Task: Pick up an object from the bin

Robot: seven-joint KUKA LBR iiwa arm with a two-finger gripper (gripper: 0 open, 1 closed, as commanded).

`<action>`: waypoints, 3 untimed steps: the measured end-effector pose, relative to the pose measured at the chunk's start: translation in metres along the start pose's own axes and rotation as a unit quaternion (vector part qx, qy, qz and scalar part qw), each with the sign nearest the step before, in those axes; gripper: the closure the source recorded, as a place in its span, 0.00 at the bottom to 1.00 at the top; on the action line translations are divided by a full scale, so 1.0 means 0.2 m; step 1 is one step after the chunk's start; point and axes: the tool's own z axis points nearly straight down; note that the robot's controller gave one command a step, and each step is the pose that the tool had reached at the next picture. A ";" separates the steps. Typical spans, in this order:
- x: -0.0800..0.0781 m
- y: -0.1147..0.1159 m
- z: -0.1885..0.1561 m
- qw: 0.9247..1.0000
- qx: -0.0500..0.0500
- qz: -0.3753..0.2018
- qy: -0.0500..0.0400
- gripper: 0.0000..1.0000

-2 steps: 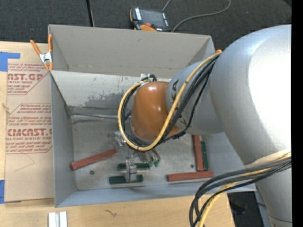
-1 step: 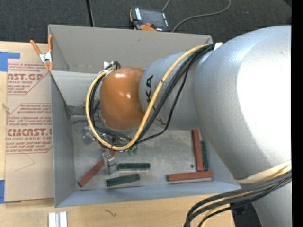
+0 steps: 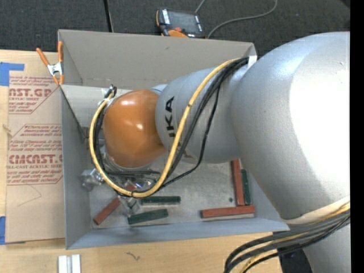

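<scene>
My gripper (image 3: 132, 185) reaches down in the left half of the bin, mostly hidden under the arm's wrist. Just below it a red-brown flat stick (image 3: 107, 210) lies slanted near the front left corner. A dark green stick (image 3: 161, 199) lies level to the gripper's right. A second dark green stick (image 3: 148, 215) lies a little nearer the front wall. A small silvery piece (image 3: 89, 178) rests against the left wall beside the gripper. What lies directly beneath the gripper is hidden.
Along the front right lies another red-brown stick (image 3: 227, 212). A red-brown stick (image 3: 237, 182) and a dark green one (image 3: 245, 186) lie side by side by the right wall. The arm and its cables cover the bin's middle and back.
</scene>
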 end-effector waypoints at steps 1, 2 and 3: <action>0.11 0.08 0.15 0.990 0.001 -0.138 0.002 0.00; 0.11 0.08 0.15 0.990 0.000 -0.138 0.002 0.00; 0.11 0.09 0.15 0.990 0.001 -0.138 -0.001 1.00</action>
